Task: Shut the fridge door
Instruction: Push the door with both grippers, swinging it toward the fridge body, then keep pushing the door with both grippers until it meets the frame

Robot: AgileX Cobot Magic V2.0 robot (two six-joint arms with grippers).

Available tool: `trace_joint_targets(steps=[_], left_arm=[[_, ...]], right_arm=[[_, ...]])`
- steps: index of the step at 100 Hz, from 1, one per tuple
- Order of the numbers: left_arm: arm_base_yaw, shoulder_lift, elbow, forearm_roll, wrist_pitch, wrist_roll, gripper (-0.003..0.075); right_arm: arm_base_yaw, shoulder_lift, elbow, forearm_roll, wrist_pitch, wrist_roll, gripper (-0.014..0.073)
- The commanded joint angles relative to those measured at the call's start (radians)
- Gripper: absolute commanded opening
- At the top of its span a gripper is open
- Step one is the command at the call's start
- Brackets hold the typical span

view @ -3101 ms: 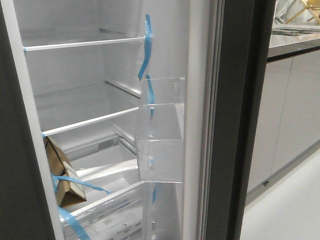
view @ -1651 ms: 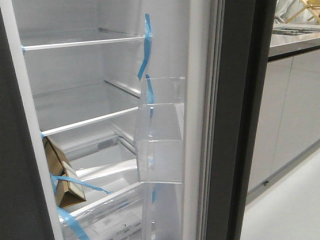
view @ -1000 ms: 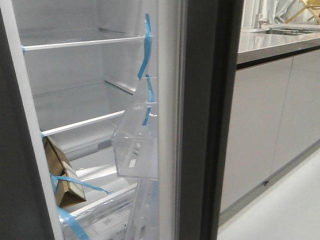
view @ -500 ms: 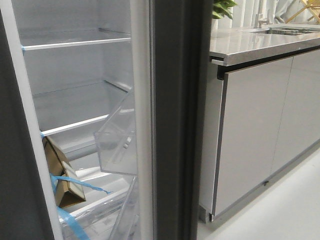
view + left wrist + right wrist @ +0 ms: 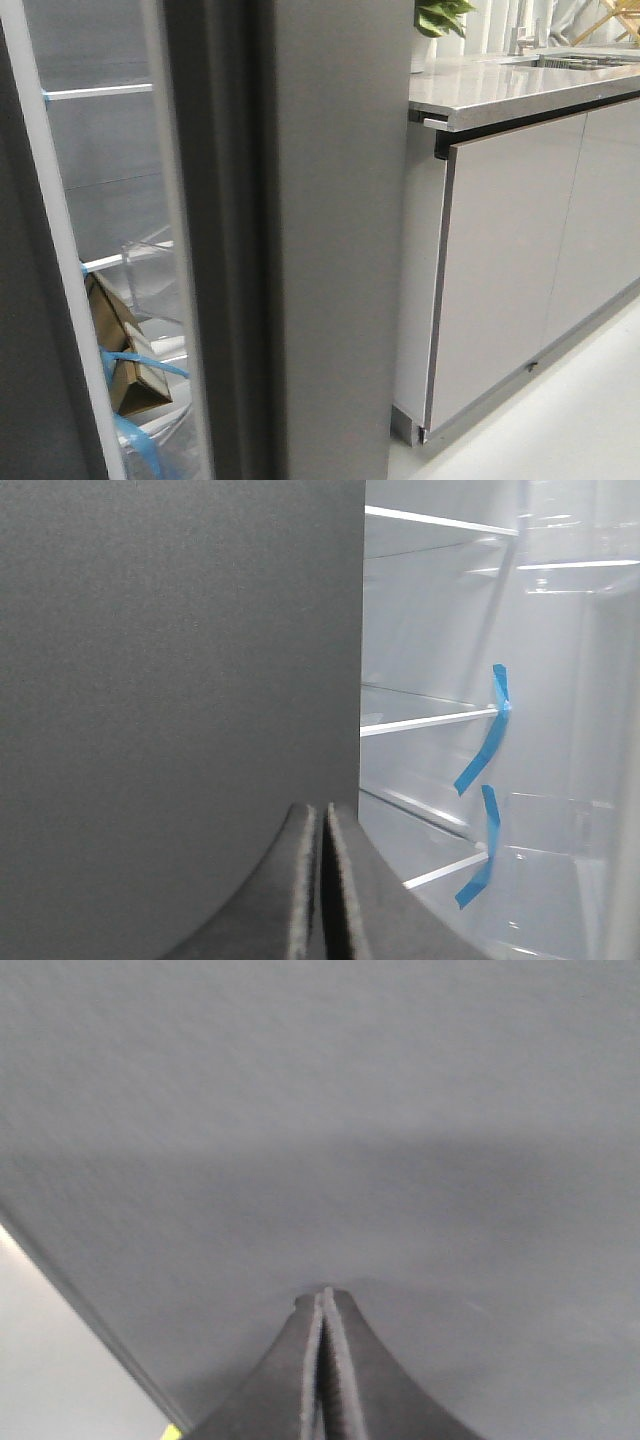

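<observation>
The fridge door (image 5: 330, 240) is a tall matte dark-grey panel, swung most of the way across the opening, with only a narrow gap at its left. Its clear bin (image 5: 150, 275) shows through that gap. My right gripper (image 5: 323, 1292) is shut and empty, its tips pressed against the door's outer face (image 5: 330, 1110). My left gripper (image 5: 322, 808) is shut and empty, close to the narrower dark-grey panel (image 5: 170, 680) beside the open fridge interior. Blue tape strips (image 5: 485, 745) hang at the shelf ends inside the fridge. Neither gripper shows in the front view.
Inside the fridge are white shelves (image 5: 95, 92) and a cardboard box (image 5: 125, 350) bound with blue tape. Light-grey glossy cabinet doors (image 5: 510, 260) under a steel counter (image 5: 500, 90) stand to the right, above a pale floor (image 5: 560, 420).
The fridge door has swung steadily leftwards towards the opening. The gap has narrowed from wide open to a thin strip, and more of the cabinets on the right has come into view.
</observation>
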Motion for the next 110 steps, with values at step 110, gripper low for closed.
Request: trace_joint_targets(steps=[110], left_arm=[[-0.001, -0.011, 0.035, -0.004, -0.074, -0.004, -0.0020]], right_arm=[[0.156, 0.302, -0.444, -0.212, -0.140, 0.138, -0.0047]])
